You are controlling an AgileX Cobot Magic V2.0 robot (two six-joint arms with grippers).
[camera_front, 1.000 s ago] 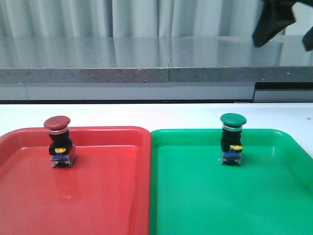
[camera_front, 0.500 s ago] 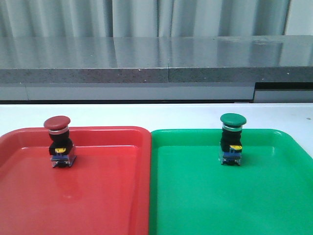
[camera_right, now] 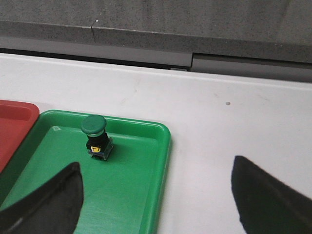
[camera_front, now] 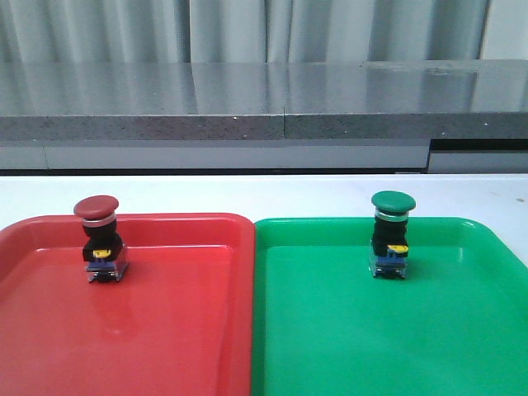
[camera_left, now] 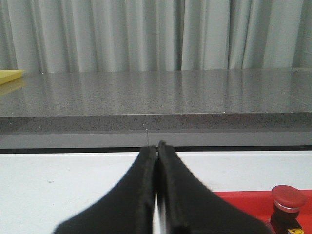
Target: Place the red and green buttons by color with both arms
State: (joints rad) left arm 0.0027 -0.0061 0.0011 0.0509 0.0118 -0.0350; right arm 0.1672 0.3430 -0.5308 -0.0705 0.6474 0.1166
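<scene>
The red button [camera_front: 98, 241] stands upright near the back left of the red tray [camera_front: 165, 330]. The green button [camera_front: 391, 235] stands upright at the back of the green tray [camera_front: 371, 330]. Neither arm shows in the front view. My left gripper [camera_left: 156, 146] is shut and empty, over the white table to the left of the red button [camera_left: 288, 202]. My right gripper [camera_right: 158, 168] is open and empty, raised above the green tray's right rim [camera_right: 163, 161], well apart from the green button [camera_right: 95, 136].
A grey stone counter [camera_front: 264, 107] runs along the back behind the white table [camera_front: 264, 194], with pale curtains beyond. The two trays sit side by side, touching at the middle. A yellow object [camera_left: 9, 75] lies on the counter in the left wrist view.
Earlier the right gripper showed at the top right of the front view; it has since left that view. The buttons and trays have not moved.
</scene>
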